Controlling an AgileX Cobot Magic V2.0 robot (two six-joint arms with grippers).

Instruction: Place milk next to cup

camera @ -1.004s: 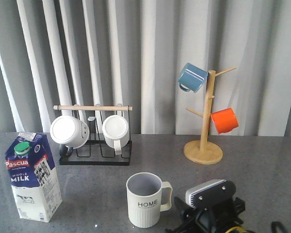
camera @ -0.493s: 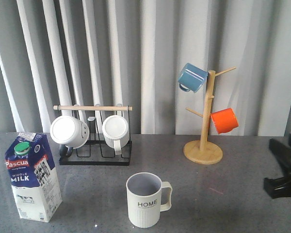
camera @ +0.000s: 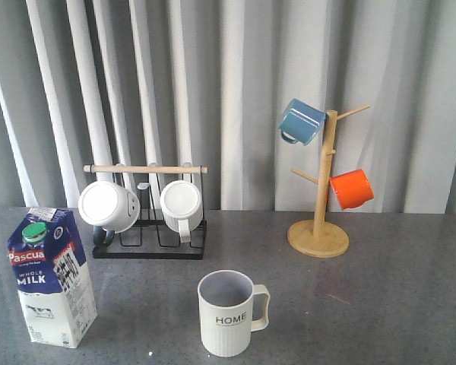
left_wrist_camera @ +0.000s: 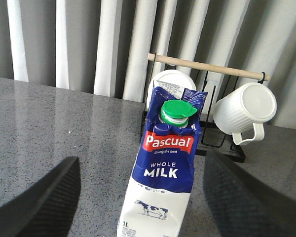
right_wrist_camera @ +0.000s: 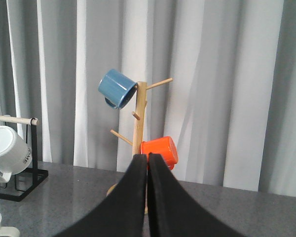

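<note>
Milk is stood upright, well apart from cup. Left gripper is spread wide before it; right gripper is closed, empty.

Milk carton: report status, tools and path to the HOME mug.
Left tool open, straddling milk carton, no grip. Right tool shut, empty. Carton upright, apart from HOME mug. Nothing between them.

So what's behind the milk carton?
Behind the milk carton stands a black rack with two white mugs. The carton covers most of one mug and part of the rack.
</note>
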